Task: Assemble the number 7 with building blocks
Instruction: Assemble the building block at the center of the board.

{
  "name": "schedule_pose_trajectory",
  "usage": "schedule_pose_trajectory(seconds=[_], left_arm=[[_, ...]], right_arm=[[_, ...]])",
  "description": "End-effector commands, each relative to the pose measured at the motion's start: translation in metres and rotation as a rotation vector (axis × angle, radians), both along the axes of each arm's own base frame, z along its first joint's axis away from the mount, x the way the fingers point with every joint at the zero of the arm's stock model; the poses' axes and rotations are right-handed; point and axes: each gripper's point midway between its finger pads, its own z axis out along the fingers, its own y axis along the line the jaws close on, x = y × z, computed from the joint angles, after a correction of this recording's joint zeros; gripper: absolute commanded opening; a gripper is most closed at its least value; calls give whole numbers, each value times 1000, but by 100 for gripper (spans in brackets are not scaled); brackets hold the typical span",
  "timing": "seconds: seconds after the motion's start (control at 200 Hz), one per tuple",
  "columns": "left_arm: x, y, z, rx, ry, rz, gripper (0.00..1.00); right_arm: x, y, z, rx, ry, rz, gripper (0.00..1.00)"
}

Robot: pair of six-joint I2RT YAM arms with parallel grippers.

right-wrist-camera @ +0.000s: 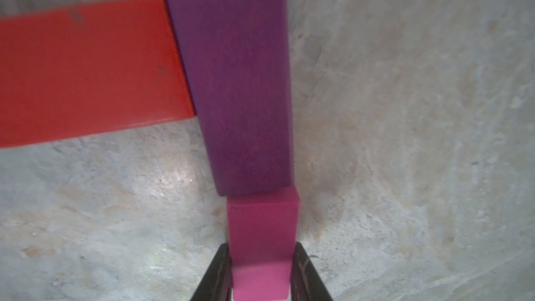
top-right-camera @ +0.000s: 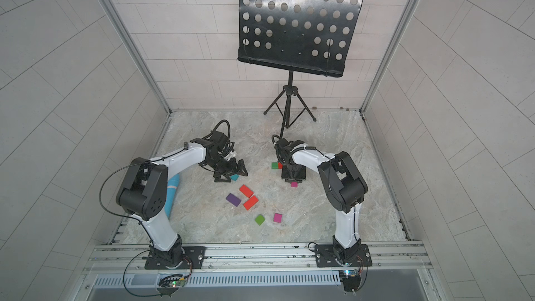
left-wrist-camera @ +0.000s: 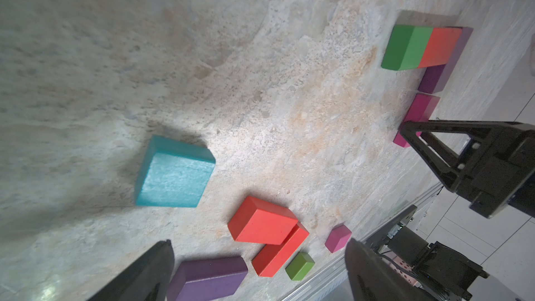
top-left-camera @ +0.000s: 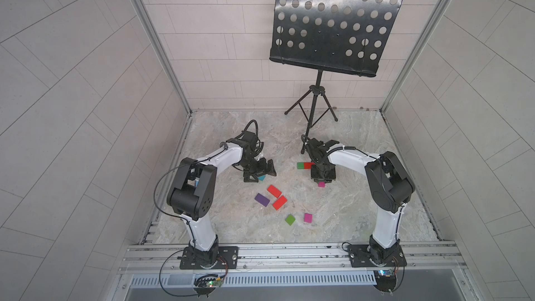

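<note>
- Long magenta block [right-wrist-camera: 262, 227], closest to the right wrist lens, is sitting between the fingers of my right gripper [right-wrist-camera: 261, 246]. The jaws are pinching it narrowly from both sides. Its far end is butting against the stem's purple block [right-wrist-camera: 237, 82].
- Number 7 [top-left-camera: 302, 165] is lying flat on the table [top-left-camera: 376, 198], right of centre and near the foot of the music stand [top-left-camera: 333, 27]. A green square [left-wrist-camera: 405, 47] and a bar red block [left-wrist-camera: 440, 47] are forming the bar. The stem's purple block and the long magenta block are forming the stem.
- Left gripper [left-wrist-camera: 259, 241] is hanging wide open and gripping nothing. The teal block [left-wrist-camera: 173, 173] is lying ahead of its fingers, not between them.
- Loose stock is lying between my two arms:
  - two loose red blocks [top-left-camera: 274, 191] [top-left-camera: 279, 202], close together
  - one loose purple block [top-left-camera: 262, 200]
  - one small green block [top-left-camera: 290, 219]
  - one small magenta block [top-left-camera: 308, 217]
- I am counting ten blocks in all: three red, two purple, two magenta, two green, one teal. Four are in the figure and six are loose.
- View differences:
  - In both top views my right gripper is covering the stem, leaving only the green square, a sliver of red and the magenta tip showing.
  - The left wrist view is showing all four figure blocks.
  - The right wrist view is cutting off the green square.
  - A pale blue cylinder [top-right-camera: 173, 195] is showing plainly beside my left arm in a top view.
</note>
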Motion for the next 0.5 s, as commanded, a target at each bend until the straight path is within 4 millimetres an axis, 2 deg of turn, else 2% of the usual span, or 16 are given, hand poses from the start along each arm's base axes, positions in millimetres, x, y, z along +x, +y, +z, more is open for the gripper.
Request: schedule_pose_trajectory(seconds=[0.0,0.495], left_arm=[[-3,3,4,-1,-11,-11,100],[-4,3,4,-1,-11,-9,100]], right_arm=[[2,-5,-6,-34,10,2,31],[4,-3,-7,-33,15,16,31]])
